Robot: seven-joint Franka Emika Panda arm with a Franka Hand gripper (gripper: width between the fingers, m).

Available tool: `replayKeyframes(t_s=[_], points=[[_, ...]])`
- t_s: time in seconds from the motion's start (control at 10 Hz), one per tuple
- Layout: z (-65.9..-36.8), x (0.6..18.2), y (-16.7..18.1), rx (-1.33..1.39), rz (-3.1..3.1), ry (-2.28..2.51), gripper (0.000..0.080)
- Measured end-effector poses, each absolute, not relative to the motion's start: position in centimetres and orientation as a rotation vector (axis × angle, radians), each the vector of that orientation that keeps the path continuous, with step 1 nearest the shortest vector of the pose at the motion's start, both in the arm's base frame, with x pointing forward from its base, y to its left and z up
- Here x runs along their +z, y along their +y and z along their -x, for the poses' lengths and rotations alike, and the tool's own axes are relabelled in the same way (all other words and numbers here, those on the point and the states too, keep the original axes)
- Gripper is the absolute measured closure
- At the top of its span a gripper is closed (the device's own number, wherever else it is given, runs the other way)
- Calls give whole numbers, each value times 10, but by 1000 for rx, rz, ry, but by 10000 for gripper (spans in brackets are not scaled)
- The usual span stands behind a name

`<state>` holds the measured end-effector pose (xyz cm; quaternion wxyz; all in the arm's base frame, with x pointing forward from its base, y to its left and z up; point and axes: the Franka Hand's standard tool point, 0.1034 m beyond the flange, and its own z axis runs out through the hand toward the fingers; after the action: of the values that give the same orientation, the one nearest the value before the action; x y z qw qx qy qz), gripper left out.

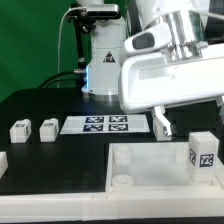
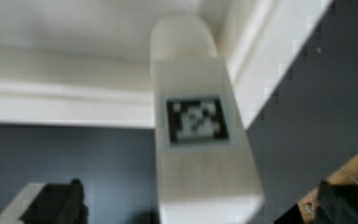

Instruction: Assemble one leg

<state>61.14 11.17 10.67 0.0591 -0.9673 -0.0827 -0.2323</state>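
Hanging my end effector (image 2: 202, 198), spread wide and holding nothing, around the leg (image 1: 205, 150), which is standing up on the big white tray (image 1: 130, 162) on the table (image 1: 50, 168), I am getting ready to grab it, so I think I am needing to squeeze softly next.
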Motion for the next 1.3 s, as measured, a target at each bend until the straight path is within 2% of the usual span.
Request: replayKeyframes(t_s=[0.1,0.3,0.7,0.8,0.9,1.2,1.3], points=[[-617,110,114,-651,2934,-255,150],[-622,111,121,-341,2957,-256,150],[-620,90,126,129,2931,-260,150],[-627,85,122,42,2941,-245,150],[-620,79,120,36,2946,-239,150],[-620,77,118,-15,2951,-237,150],[-620,76,118,-15,2951,-237,235]])
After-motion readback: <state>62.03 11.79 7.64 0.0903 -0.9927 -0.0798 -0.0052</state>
